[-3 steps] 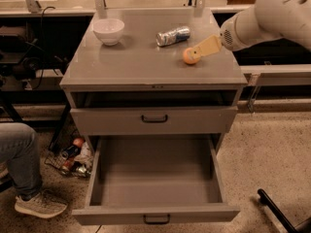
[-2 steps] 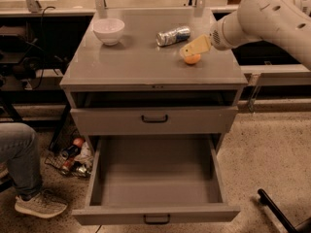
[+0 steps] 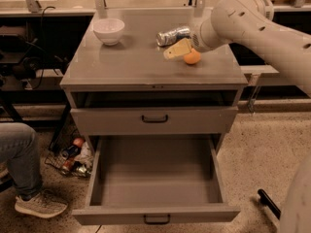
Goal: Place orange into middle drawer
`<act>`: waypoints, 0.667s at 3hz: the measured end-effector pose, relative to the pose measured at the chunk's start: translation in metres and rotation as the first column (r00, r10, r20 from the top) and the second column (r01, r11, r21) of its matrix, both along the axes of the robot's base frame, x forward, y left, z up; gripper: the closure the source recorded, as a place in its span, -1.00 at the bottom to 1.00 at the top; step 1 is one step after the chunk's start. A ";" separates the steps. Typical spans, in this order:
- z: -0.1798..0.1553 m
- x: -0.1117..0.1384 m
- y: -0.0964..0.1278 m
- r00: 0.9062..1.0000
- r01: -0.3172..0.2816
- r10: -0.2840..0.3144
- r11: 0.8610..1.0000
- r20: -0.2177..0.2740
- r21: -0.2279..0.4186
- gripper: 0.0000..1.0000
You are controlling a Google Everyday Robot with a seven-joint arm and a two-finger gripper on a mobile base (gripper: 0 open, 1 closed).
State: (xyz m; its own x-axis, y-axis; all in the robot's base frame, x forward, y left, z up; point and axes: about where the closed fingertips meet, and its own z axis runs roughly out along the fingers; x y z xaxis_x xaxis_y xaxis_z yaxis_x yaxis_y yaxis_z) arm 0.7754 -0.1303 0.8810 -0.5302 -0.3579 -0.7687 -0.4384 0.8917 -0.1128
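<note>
Grey cabinet top with bowl, can, orange; tool just beside orange, grip unclear; speckled floor.

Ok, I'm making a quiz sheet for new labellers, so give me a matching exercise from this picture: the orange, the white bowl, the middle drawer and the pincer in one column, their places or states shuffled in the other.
1. orange
2. white bowl
3. middle drawer
4. pincer

A. shut, just above the pulled-out drawer
B. on the cabinet top, far left corner
C. over the cabinet top, in front of the crushed can, just beside the fruit
D. resting on the cabinet top, right side

Pairs: 1-D, 2-B, 3-A, 4-C.
</note>
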 end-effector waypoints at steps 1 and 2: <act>-0.013 0.009 0.005 1.000 0.007 -0.007 1.000 -0.023 0.000 -1.00; -0.024 0.010 0.003 0.998 0.030 -0.030 1.000 -0.047 0.008 -0.71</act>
State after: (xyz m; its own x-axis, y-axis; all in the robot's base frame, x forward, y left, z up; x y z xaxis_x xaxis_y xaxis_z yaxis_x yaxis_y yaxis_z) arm 0.7850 -0.1274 0.8570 -0.5763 -0.3348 -0.7455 -0.4161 0.9053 -0.0849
